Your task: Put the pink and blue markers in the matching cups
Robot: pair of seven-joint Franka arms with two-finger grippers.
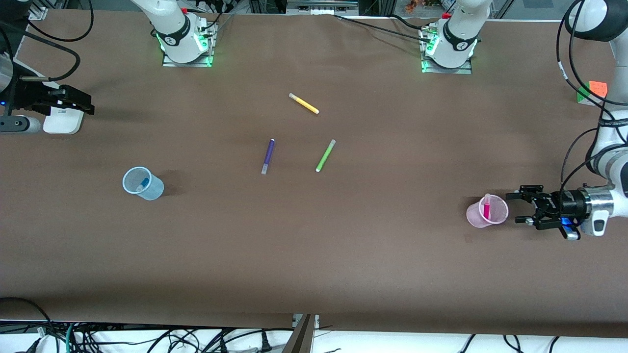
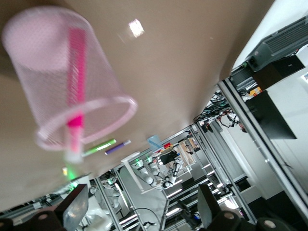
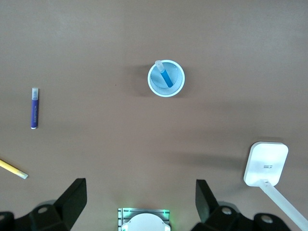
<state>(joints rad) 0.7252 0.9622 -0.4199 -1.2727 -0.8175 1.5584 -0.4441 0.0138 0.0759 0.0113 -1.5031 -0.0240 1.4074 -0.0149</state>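
The pale pink cup (image 1: 473,216) stands upright toward the left arm's end of the table, with the magenta marker (image 1: 486,209) standing in it. My left gripper (image 1: 520,210) is open and empty, just beside that cup and apart from it. The left wrist view shows the cup (image 2: 45,67), the marker (image 2: 77,72) and my left gripper (image 2: 142,211). The pale blue cup (image 1: 155,189) stands toward the right arm's end with the sky blue marker (image 1: 143,185) in it. My right gripper (image 1: 88,105) is open and empty, high over that end. Its wrist view shows the blue cup (image 3: 179,84), the marker (image 3: 165,77) and the gripper itself (image 3: 139,202).
A dark purple marker (image 1: 267,156), a lime green marker (image 1: 325,155) and a yellow marker (image 1: 304,103) lie mid-table. A white device (image 1: 61,120) sits under the right gripper. A colour cube (image 1: 592,91) sits at the left arm's end.
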